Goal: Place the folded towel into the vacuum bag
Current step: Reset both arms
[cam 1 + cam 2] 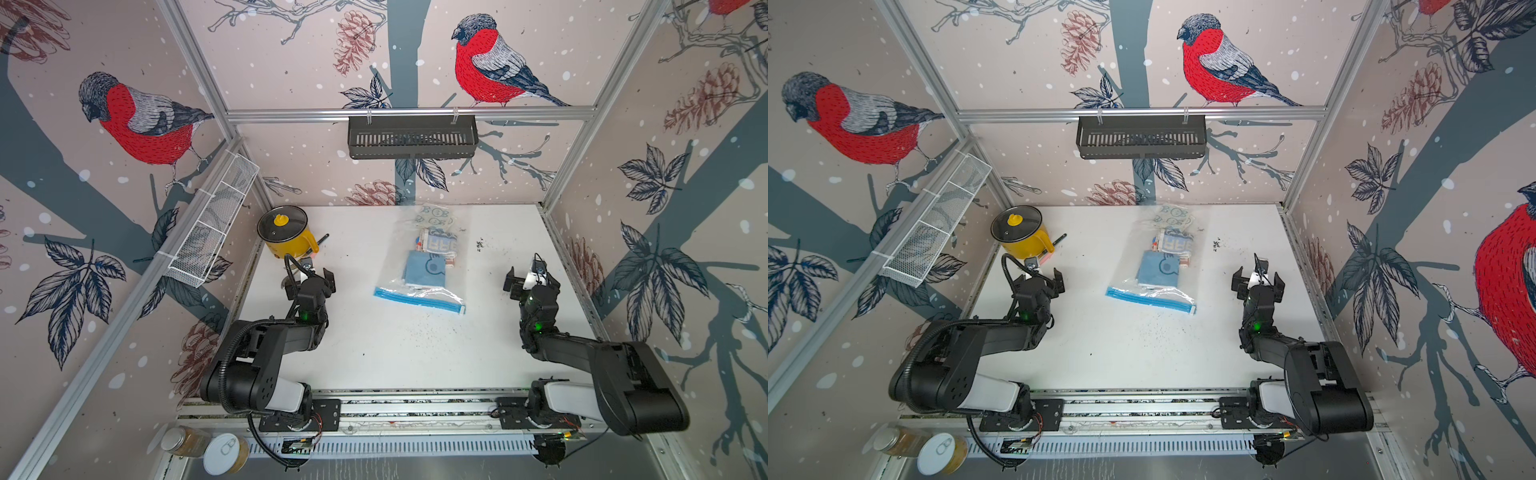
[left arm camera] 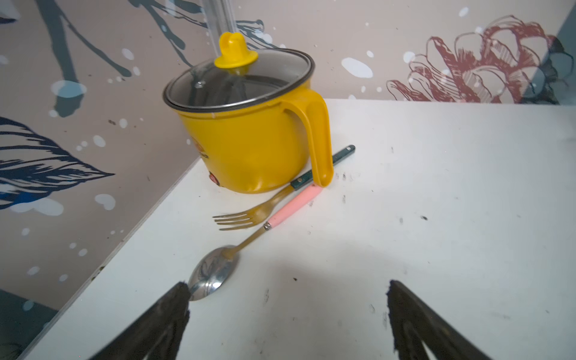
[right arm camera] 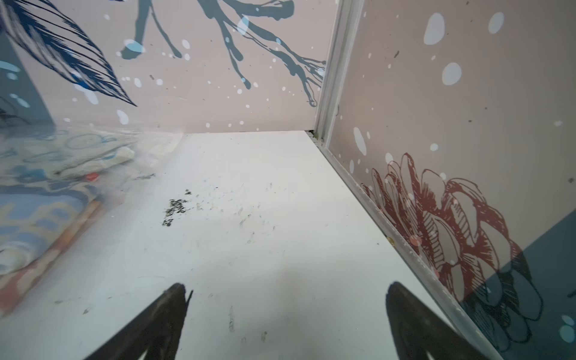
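Observation:
The vacuum bag (image 1: 432,296) (image 1: 1165,296) lies flat mid-table in both top views, its blue zip strip (image 1: 417,300) at the near edge. The folded towel (image 1: 424,268) (image 1: 1158,269), light blue, shows through the clear plastic just beyond the strip. A patterned folded cloth (image 1: 438,243) lies farther in. My left gripper (image 1: 309,279) (image 2: 288,290) hovers open left of the bag, holding nothing. On the bag's right my right gripper (image 1: 532,276) (image 3: 286,290) is open and empty too. The right wrist view catches the bag (image 3: 46,187) blurred at its edge.
A yellow pot (image 1: 286,235) (image 2: 249,134) with a glass lid stands at the back left, with a fork (image 2: 249,212) and a pink-handled spoon (image 2: 218,271) beside it. A black basket (image 1: 411,137) hangs on the back wall, a white wire basket (image 1: 212,224) on the left wall. Two jars (image 1: 208,446) sit below the front rail.

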Motion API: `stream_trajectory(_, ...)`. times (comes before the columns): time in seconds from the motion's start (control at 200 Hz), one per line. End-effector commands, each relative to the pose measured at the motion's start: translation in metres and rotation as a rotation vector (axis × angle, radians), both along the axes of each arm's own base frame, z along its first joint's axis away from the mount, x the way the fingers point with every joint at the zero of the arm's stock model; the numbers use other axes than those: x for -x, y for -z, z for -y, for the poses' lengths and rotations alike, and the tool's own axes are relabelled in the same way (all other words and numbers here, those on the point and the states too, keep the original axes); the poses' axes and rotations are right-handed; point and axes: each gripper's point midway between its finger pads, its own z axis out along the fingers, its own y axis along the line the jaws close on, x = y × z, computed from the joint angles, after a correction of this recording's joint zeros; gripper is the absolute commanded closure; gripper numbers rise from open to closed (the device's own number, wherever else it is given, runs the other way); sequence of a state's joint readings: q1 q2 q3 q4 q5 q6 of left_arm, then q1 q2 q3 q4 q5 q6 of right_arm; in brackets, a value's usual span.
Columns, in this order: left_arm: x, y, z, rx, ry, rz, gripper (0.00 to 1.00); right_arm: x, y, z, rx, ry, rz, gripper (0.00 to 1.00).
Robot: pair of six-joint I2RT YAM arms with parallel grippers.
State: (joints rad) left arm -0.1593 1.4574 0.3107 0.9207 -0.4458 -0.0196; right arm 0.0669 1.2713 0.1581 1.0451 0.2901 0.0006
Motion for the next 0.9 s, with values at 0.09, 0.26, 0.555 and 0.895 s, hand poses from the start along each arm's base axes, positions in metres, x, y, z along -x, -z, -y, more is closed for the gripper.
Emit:
stream_trajectory(0.09,-0.014,-0.018,0.009,0.057,0.155,0.102,0.03,-0.003,-0.022,-0.017,-0.068,-0.137,0.128,0.0)
stream_trajectory(0.26,-0.015,-0.015,0.008,0.071,0.166,0.107,0.03,-0.002,-0.008,-0.015,-0.079,-0.137,0.13,0.01)
stream_trajectory(0.555,-0.016,-0.014,0.006,0.081,0.17,0.102,0.03,-0.027,0.01,0.002,-0.099,-0.013,0.046,0.01)
stream_trajectory(0.895,-0.016,-0.014,0.006,0.087,0.168,0.096,0.02,-0.029,0.011,0.001,-0.096,-0.012,0.023,0.01)
